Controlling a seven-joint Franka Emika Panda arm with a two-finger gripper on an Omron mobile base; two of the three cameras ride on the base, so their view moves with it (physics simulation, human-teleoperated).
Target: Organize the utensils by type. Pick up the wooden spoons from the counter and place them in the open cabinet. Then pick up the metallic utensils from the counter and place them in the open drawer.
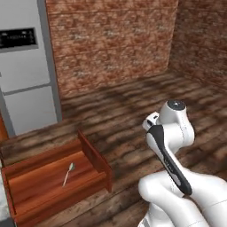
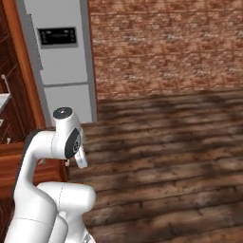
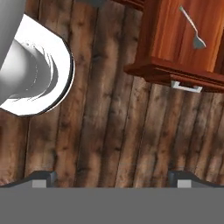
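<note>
The open drawer stands pulled out over the wooden floor at the lower left of the left base view. One thin silver metallic utensil lies on its flat wood bottom. In the hand view the same drawer is at the upper right, with the utensil inside. My gripper hangs above the floor beside the drawer's front, open, with nothing between its fingertips. The wooden spoons are out of view. A sliver of the counter shows at the left edge.
A tall grey fridge stands behind the drawer against the brick wall. The drawer's pale handle sticks out of its front. Bare plank floor stretches to the right. My own white arm fills the lower right.
</note>
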